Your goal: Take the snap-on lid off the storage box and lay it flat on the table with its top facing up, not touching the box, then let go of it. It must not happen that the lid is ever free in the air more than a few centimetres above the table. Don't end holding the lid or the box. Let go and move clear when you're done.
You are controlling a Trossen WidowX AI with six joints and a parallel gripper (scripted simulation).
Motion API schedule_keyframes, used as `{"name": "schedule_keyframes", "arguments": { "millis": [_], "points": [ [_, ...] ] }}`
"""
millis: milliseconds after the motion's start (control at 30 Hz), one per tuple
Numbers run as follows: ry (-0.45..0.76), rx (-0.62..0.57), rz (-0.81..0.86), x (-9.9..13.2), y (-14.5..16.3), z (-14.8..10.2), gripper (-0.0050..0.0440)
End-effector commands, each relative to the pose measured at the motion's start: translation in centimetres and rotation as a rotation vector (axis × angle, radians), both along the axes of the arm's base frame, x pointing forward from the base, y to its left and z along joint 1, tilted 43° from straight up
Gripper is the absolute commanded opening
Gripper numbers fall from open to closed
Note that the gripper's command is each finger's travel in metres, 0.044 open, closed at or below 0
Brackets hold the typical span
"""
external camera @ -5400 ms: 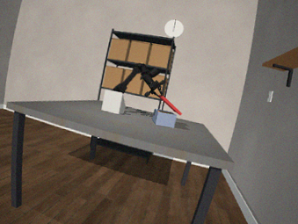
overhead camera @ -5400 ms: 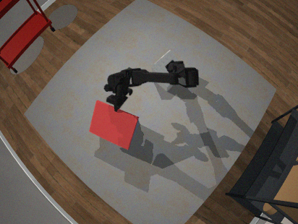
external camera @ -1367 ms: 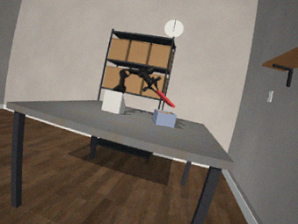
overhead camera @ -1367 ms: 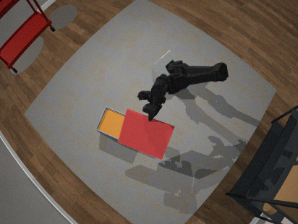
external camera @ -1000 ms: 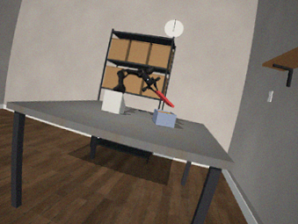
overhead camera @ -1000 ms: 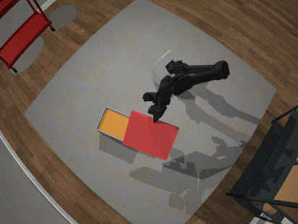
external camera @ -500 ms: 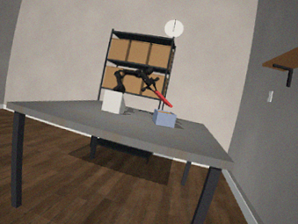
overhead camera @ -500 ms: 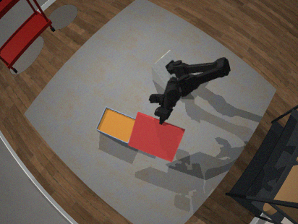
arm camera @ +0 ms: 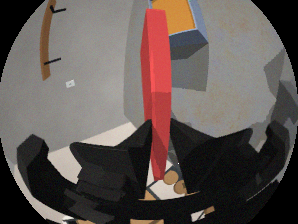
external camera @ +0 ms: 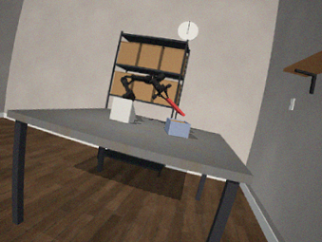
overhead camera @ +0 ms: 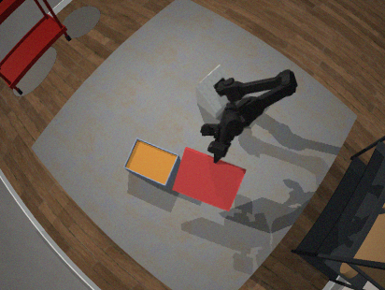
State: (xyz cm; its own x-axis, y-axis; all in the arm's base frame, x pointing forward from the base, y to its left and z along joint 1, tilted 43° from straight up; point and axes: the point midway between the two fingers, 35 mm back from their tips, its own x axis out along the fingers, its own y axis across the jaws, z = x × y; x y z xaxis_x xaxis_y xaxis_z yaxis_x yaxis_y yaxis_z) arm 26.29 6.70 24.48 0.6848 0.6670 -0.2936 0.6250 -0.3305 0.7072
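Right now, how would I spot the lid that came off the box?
Look at the grey table, then the black arm's end effector. The lid is the flat red sheet it holds by one edge, tilted in the air beside the open box with the orange inside.

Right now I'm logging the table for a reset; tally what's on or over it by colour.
Red: 1, the lid held in the gripper
Blue: 1, the storage box
White: 1, the block under the arm
Total: 3

Red lid [overhead camera: 208, 180] tilted in the air, beside open blue storage box [overhead camera: 150, 162], orange inside
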Motion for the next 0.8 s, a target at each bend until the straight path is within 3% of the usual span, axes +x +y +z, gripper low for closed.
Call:
{"name": "schedule_keyframes", "arguments": {
  "millis": [0,767],
  "points": [
    [-0.017,-0.006,-0.009,-0.2,0.4,1.1,-0.0050],
    [-0.017,-0.006,-0.009,-2.1,3.2,3.8,-0.0050]
  ]
}}
